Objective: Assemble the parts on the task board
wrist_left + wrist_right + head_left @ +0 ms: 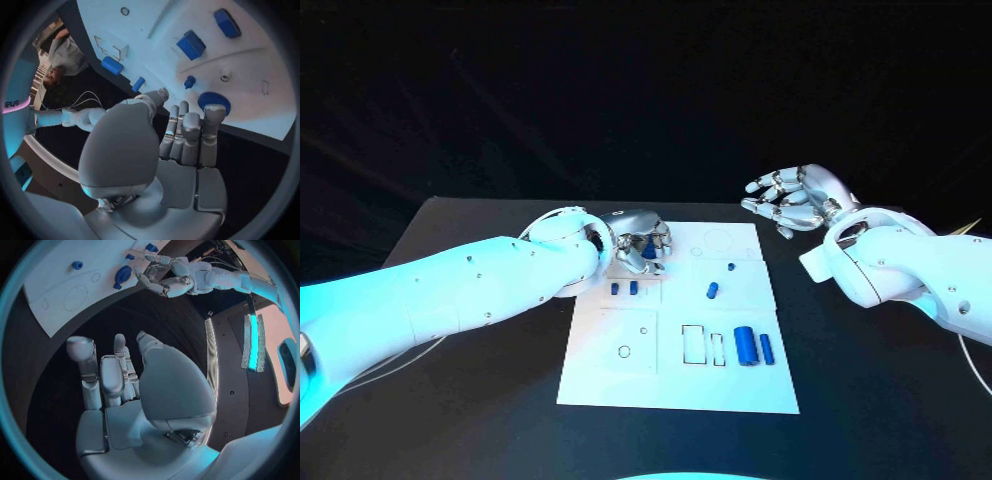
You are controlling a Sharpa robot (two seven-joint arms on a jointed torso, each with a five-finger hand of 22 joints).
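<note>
While reaching: my left hand [639, 250] is open near a round blue part [648, 252] over the task board's [678, 390] far left corner.
Do well: I'd lower straight, grip it, then lift.
Loose parts: two blue cylinders [754, 346] lie near the board's right edge.
Right hand [793, 200]: fingers spread, holding nothing, beyond the board's far right corner, above the desk [488, 400].

parts [747, 346] on task board [632, 385] | left robot hand [640, 245] over far-left corner
</note>
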